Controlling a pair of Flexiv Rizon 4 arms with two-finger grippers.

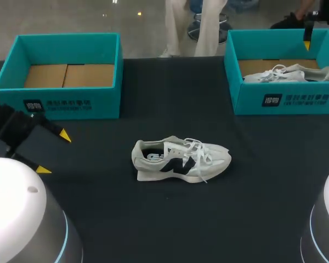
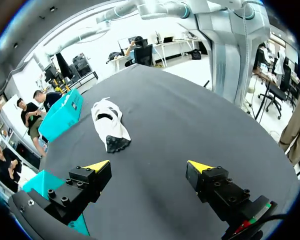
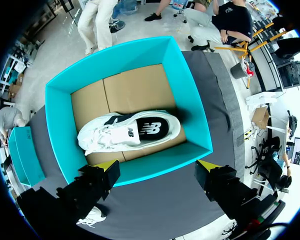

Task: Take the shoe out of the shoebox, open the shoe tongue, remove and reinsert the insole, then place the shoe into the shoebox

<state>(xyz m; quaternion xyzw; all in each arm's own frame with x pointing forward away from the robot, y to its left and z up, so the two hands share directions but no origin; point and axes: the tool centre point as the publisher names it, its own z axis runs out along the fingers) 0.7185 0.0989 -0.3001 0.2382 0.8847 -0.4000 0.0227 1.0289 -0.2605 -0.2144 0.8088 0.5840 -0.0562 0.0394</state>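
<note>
A white shoe with a dark logo [image 1: 181, 159] stands on its sole in the middle of the black table, also ahead of the left gripper [image 2: 110, 125]. A second white shoe [image 1: 288, 74] lies inside the teal shoebox at the back right [image 1: 285, 99]. My right gripper [image 3: 157, 165] hangs open above that shoebox [image 3: 55, 120], looking down on the shoe in it [image 3: 130, 131]; in the head view one yellow fingertip [image 1: 307, 44] shows over the box. My left gripper [image 1: 54, 153] stands open and empty at the left of the table, well apart from the middle shoe [image 2: 149, 166].
An empty teal shoebox [image 1: 71, 104] with a cardboard floor stands at the back left. Open black table surface [image 1: 98, 208] lies around the middle shoe and toward the front edge.
</note>
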